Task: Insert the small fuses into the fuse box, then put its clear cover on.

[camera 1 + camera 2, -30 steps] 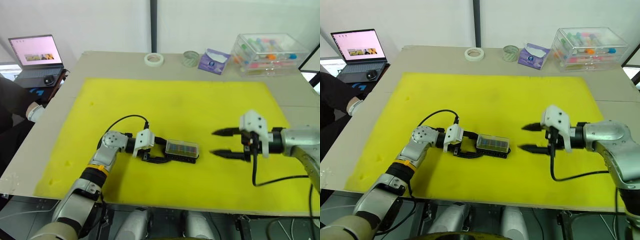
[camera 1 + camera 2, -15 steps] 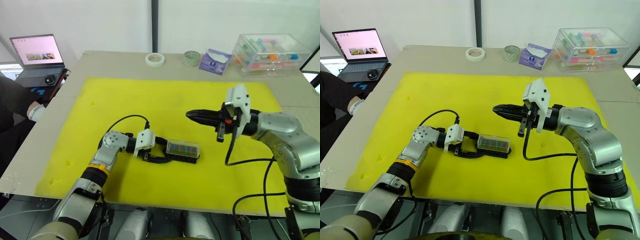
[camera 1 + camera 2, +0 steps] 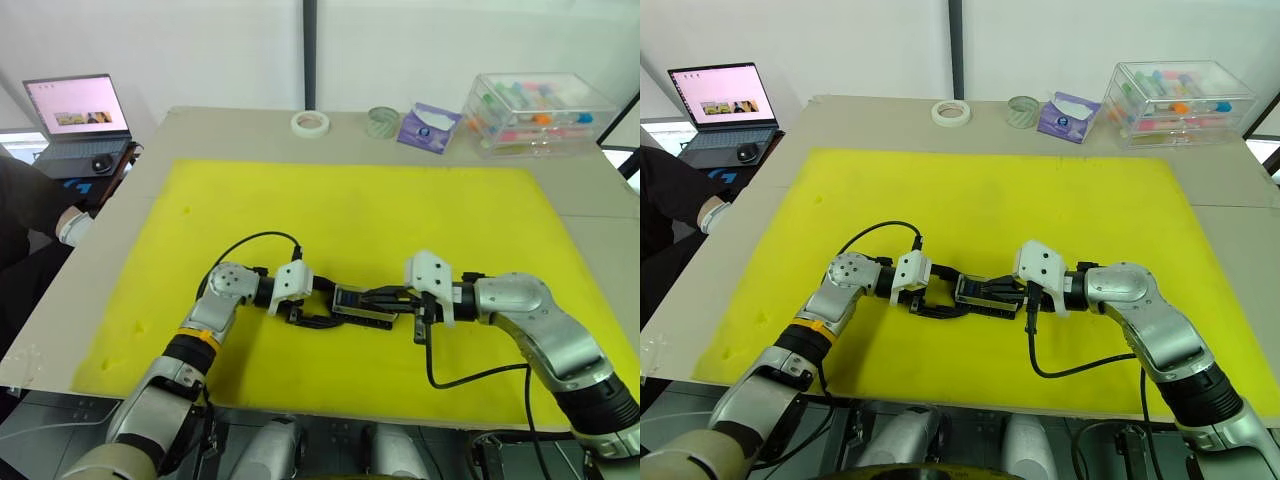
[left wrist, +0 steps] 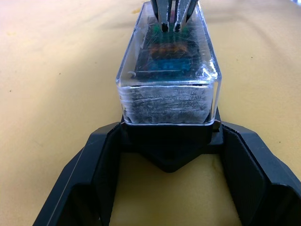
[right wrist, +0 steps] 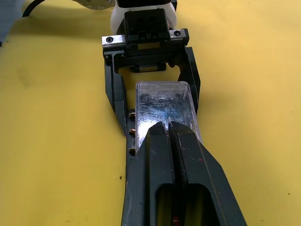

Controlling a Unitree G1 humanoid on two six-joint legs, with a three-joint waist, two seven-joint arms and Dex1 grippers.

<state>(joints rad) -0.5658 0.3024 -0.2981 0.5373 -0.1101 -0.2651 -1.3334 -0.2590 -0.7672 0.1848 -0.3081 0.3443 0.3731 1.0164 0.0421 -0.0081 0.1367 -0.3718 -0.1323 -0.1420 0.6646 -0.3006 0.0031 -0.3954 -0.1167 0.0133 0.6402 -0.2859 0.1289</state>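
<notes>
So the fuse box (image 3: 985, 297) sits in the middle of the yellow mat (image 3: 1040, 200) on the counter (image 3: 850, 110), with the clear cover (image 4: 168, 66) already on top of it. You can see the small fuses (image 4: 167, 52) through the cover, blue, orange and green ones at least.

The left pincer (image 4: 168, 155) is spread, its two black fingers either side of the box's near end, touching or almost touching the black base. The right pincer (image 5: 169, 128) comes in from the opposite end, fingers pressed together with the tips resting on top of the cover.

Along the far edge of the counter: a tape roll (image 3: 949, 109), a purple packet (image 3: 1065, 113) and a big clear storage case (image 3: 1180, 92). A laptop (image 3: 720, 110) is off to the left.
</notes>
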